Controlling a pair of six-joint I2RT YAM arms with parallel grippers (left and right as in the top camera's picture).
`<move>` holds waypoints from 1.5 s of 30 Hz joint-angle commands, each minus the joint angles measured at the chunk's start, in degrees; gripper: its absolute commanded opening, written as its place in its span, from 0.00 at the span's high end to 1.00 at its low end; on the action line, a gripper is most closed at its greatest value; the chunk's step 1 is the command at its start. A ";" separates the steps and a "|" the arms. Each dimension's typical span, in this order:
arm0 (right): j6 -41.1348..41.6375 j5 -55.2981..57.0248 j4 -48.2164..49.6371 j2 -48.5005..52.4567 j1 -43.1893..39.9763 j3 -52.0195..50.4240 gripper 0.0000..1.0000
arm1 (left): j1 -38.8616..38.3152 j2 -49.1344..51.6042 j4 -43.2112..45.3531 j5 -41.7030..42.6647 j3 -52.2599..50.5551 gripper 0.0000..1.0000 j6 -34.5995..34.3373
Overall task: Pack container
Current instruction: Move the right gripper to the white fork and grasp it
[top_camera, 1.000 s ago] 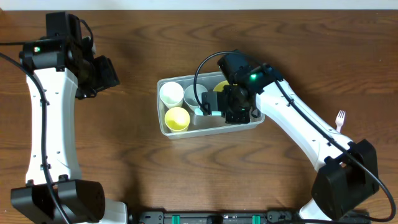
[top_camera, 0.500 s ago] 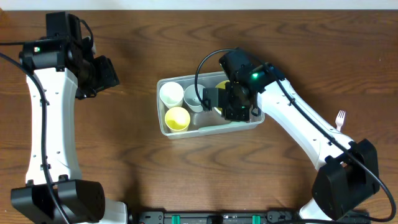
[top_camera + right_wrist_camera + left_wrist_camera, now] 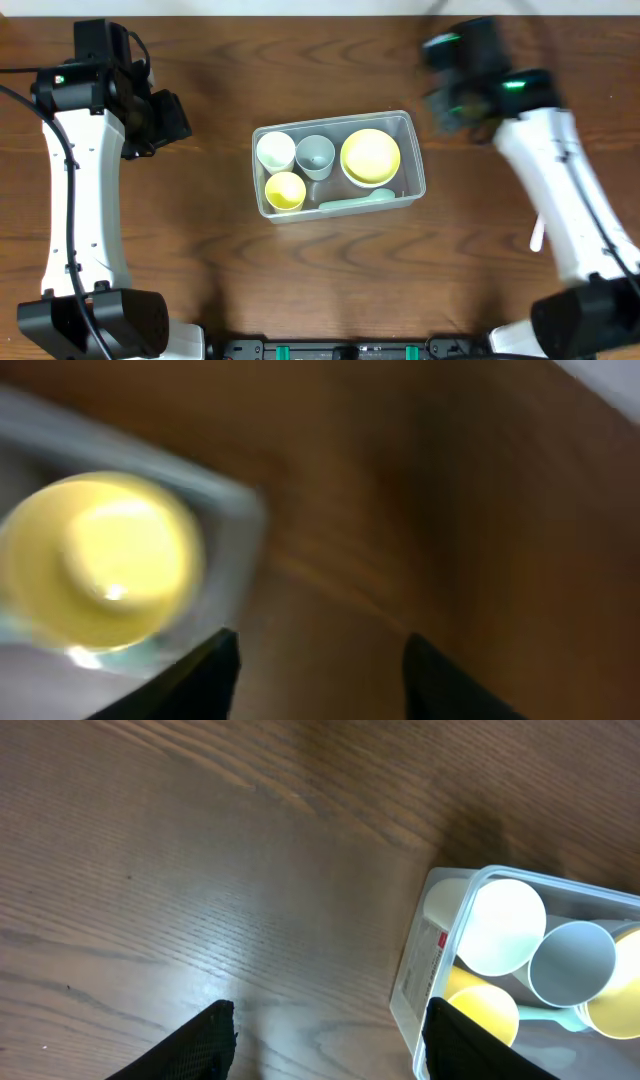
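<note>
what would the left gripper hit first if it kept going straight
Probably the bare table just beside the container; one finger of the left gripper might clip its wall, depth is unclear.

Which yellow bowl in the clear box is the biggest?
The wide yellow bowl filling the container's end farthest from the white cup. The small yellow cup beside that white cup is much narrower.

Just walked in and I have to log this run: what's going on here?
The right gripper, jaws open and empty, has just swung away from the container, blurred in motion. Inside sit a yellow bowl, a white cup, a grey cup, a yellow cup and a pale spoon. The left gripper hangs open over the table left of it.
</note>
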 commanded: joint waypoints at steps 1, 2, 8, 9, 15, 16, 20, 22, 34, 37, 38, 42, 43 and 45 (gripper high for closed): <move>17.77 1.53 -2.62 -1.55 -9.88 0.39 0.34 | 0.15 0.07 -0.24 -0.28 -0.35 0.39 -0.11; 18.27 0.72 -3.23 -1.31 -12.81 -0.07 0.29 | 0.15 0.07 -0.22 -0.28 -0.35 0.39 -0.11; 18.38 -4.57 -2.32 0.17 -28.74 -6.91 0.18 | 0.15 0.07 -0.20 -0.28 -0.35 0.39 -0.11; 18.38 -4.98 -1.49 0.50 -30.69 -8.74 0.17 | 0.15 0.07 -0.20 -0.28 -0.35 0.39 -0.11; 16.15 -6.62 4.98 2.60 -37.13 -20.31 0.14 | 0.15 0.07 -0.20 -0.28 -0.35 0.39 -0.13; 15.67 -7.48 6.45 2.91 -37.44 -22.12 0.14 | 0.15 0.07 -0.17 -0.28 -0.35 0.39 -0.13; 15.43 -10.91 13.18 3.87 -37.44 -28.76 0.15 | 0.15 0.07 -0.20 -0.28 -0.35 0.39 -0.13; 15.56 -10.84 15.61 4.13 -37.44 -31.39 0.16 | 0.15 0.07 -0.22 -0.28 -0.35 0.39 -0.13; 15.56 -10.56 22.40 6.64 -37.44 -37.07 0.20 | 0.15 0.07 -0.20 -0.28 -0.35 0.39 -0.11; 15.56 -10.56 22.43 7.17 -37.51 -37.09 0.21 | 0.15 0.07 -0.20 -0.28 -0.35 0.39 -0.11; 15.56 -10.56 22.43 7.30 -37.51 -37.11 0.23 | 0.15 0.07 -0.20 -0.28 -0.35 0.39 -0.11; 15.56 -10.58 22.43 7.34 -37.51 -37.29 0.34 | 0.15 0.07 -0.22 -0.28 -0.35 0.39 -0.11; 15.58 -10.58 22.43 7.34 -37.48 -37.29 0.37 | 0.15 0.07 -0.22 -0.28 -0.35 0.39 -0.11; 15.58 -10.58 22.43 7.34 -37.51 -37.29 0.45 | 0.15 0.07 -0.22 -0.28 -0.35 0.39 -0.11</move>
